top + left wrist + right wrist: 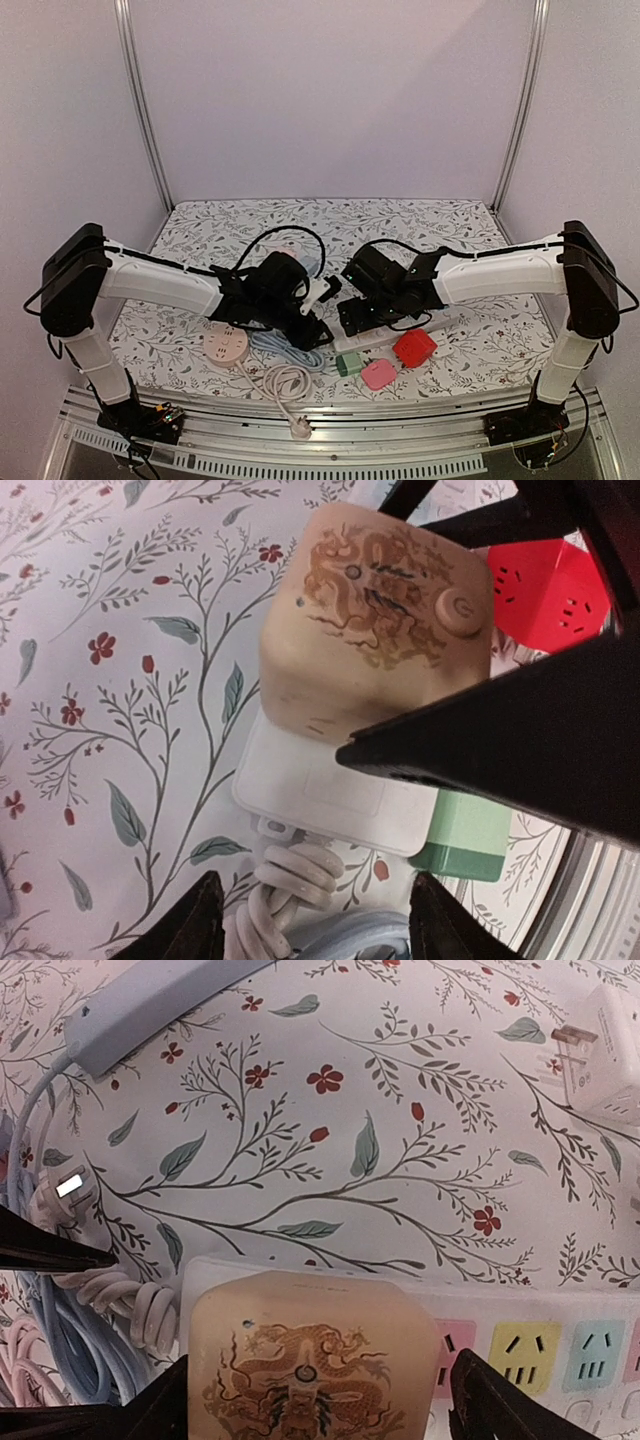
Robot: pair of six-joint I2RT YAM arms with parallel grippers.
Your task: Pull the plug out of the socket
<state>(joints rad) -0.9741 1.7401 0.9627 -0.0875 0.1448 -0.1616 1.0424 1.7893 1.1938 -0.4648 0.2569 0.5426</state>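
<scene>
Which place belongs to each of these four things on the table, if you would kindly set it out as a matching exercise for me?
Things:
1. red cube
2. green cube
3. pink cube
4. dragon-printed plug

Places:
a. seated on the white power strip
b. leftmost of the three cubes in the top view
c. between the other two cubes, nearest the table's front edge
d. rightmost of the three cubes in the top view

Pairs: 1-d, 2-b, 3-c, 4-a
</scene>
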